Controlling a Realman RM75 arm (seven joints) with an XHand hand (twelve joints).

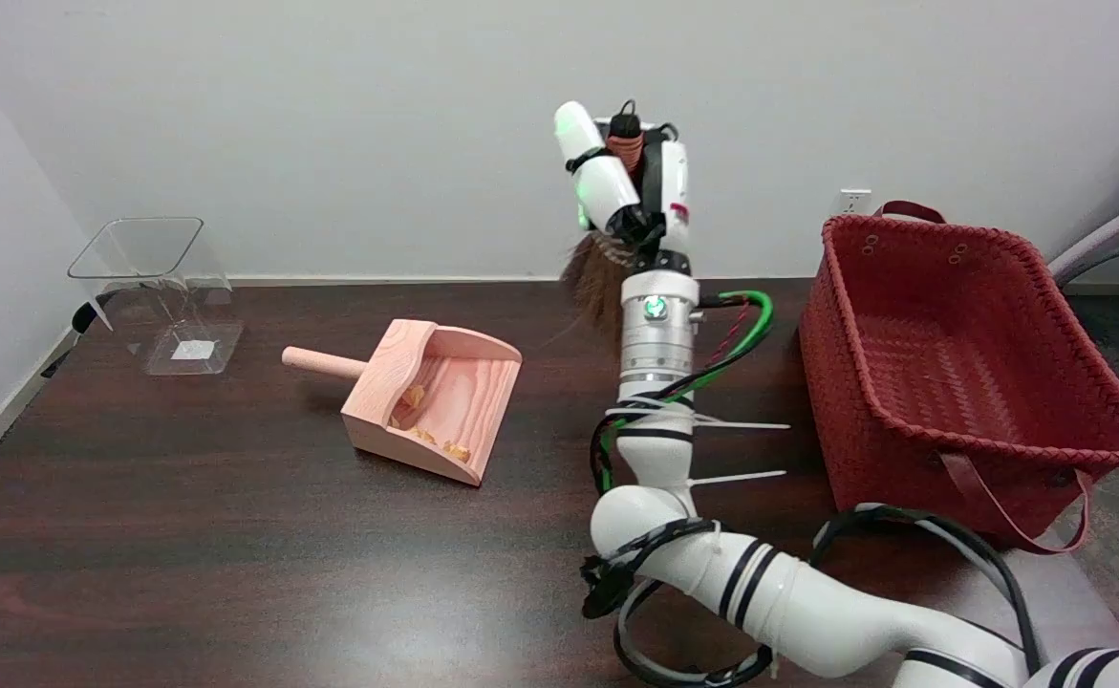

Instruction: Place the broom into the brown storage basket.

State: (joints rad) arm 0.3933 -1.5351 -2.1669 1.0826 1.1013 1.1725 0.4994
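Bristly broom [590, 279] in robot hand [628, 182]

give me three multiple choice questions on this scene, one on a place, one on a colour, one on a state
1. Where does the dustpan lie relative to the basket?
A. picture-left of it
B. inside it
C. behind it

2. What colour is the basket?
A. blue
B. reddish-brown
C. white

3. What is the right hand doing?
A. resting flat on the table
B. holding the broom raised in the air
C. gripping the dustpan's handle

Answers:
1 A, the arm stands between them.
2 B, its woven walls are reddish-brown.
3 B, bristles hang below the raised hand.
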